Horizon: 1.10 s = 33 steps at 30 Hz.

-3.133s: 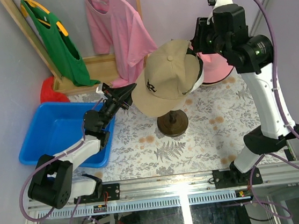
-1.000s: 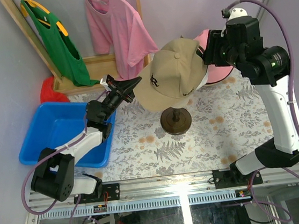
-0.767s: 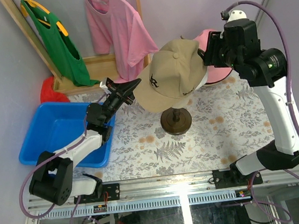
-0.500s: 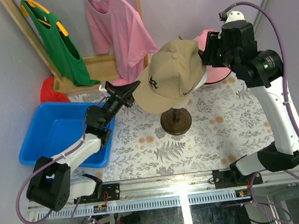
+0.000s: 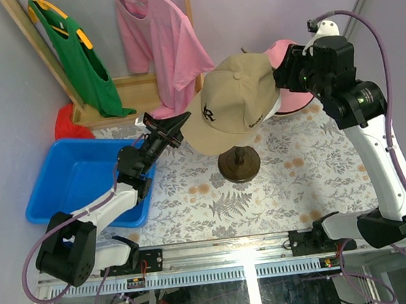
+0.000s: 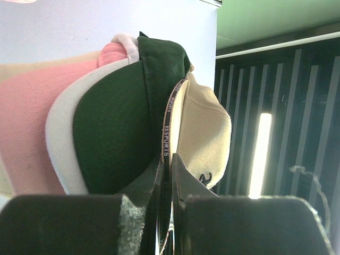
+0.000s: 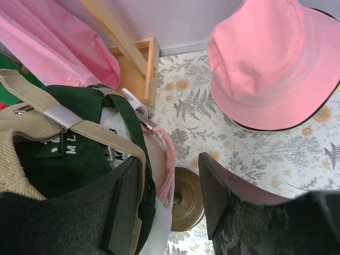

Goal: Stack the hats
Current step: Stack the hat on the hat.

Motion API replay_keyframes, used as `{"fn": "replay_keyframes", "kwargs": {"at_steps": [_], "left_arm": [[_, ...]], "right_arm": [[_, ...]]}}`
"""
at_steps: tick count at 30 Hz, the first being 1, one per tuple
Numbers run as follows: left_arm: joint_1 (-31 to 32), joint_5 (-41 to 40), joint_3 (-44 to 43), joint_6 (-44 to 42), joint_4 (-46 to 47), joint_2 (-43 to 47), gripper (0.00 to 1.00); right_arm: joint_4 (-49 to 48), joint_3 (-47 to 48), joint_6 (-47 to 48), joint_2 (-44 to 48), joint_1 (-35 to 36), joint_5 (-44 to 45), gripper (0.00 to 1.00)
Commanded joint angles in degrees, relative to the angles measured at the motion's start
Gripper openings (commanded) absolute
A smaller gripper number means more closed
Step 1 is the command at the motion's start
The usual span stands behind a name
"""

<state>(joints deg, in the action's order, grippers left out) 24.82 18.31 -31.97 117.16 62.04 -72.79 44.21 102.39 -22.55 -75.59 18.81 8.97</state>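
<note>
Now right tool [image 7: 169,170] sits slightly farther right.

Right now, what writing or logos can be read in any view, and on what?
"ESPORTS", leading letter unclear: inner band of the tan cap.
"ML", remainder hidden: outside back of the dark green cap.
Dark monogram and small side lettering on the tan cap, top view: too small to read.
</note>
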Motion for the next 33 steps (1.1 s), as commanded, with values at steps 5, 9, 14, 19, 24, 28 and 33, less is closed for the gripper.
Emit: {"fn": "replay_keyframes", "kwargs": {"at_steps": [5,9,14,19,24,28,33], "left_arm": [[-0.47,2.26,4.31,10.55,-5.13,-3.27,0.00],[-0.45,2.75,3.79,10.19,-3.68,-4.64,0.00],[-0.61,3.49,0.85,9.03,-3.86,-5.97,0.00],[-0.71,4.18,0.49,8.50,-3.89,-6.33,0.00],[-0.83,4.17,1.64,8.52,-3.26,-6.17,0.07],[-0.99,4.18,1.71,8.37,-3.33,-5.96,0.15],[-1.15,3.87,2.37,8.15,-2.49,-5.87,0.26]], "right_arm": [[7.98,-6.77,3.54,-3.33,-5.04,3.81,0.51],[7.56,-9.10,3.72,-2.99,-5.60,3.27,0.51],[7.86,-9.59,4.09,-2.63,-6.75,2.75,0.50],[8.53,-9.74,4.30,-2.14,-7.81,2.08,0.49],[8.68,-8.20,4.02,-1.55,-7.86,1.26,0.49],[9.48,-7.14,4.14,-1.22,-7.88,1.38,0.49],[9.41,-7.72,4.21,-0.38,-7.88,1.32,0.49]]}}
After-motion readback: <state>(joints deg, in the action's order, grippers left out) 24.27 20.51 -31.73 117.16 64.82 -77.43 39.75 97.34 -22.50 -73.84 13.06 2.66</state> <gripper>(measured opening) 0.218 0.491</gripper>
